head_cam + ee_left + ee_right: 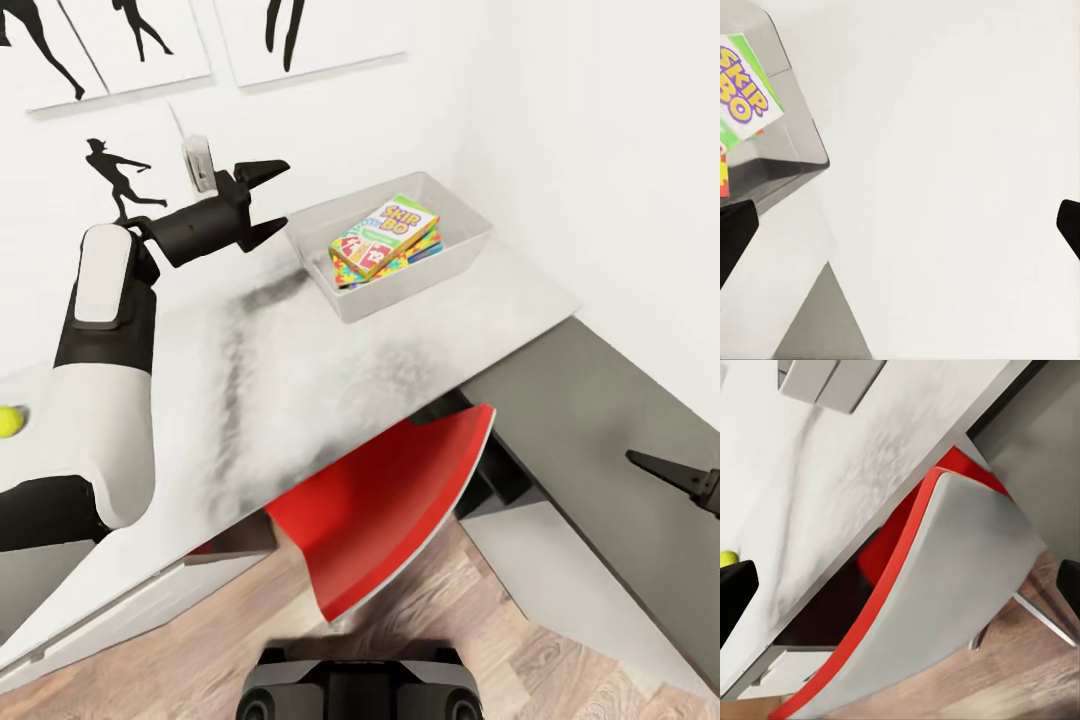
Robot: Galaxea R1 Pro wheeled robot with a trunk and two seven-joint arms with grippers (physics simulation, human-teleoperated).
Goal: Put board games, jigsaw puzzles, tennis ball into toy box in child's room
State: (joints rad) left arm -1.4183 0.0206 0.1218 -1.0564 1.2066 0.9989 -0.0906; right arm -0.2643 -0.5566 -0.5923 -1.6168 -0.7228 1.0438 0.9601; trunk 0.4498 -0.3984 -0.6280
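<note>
A: What's nearest?
B: The red chair (400, 510), tucked under the surface's (300, 390) front edge, with wood floor below. The right tool (690, 478) hangs off to the side over the low cabinet (600, 420), fingers spread, empty.
A: Further in?
B: The tennis ball (10, 421) lies near the surface's left end. A broad bare stretch follows. The left tool (262, 203) hovers released just beside the toy box (470, 245), by the wall corner, with the SKIP BO game (385, 234) atop a jigsaw puzzle (395, 265).

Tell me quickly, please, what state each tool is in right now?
Left tool: open, holding nothing, beside the toy box.
Right tool: open, holding nothing, facing the red chair.
</note>
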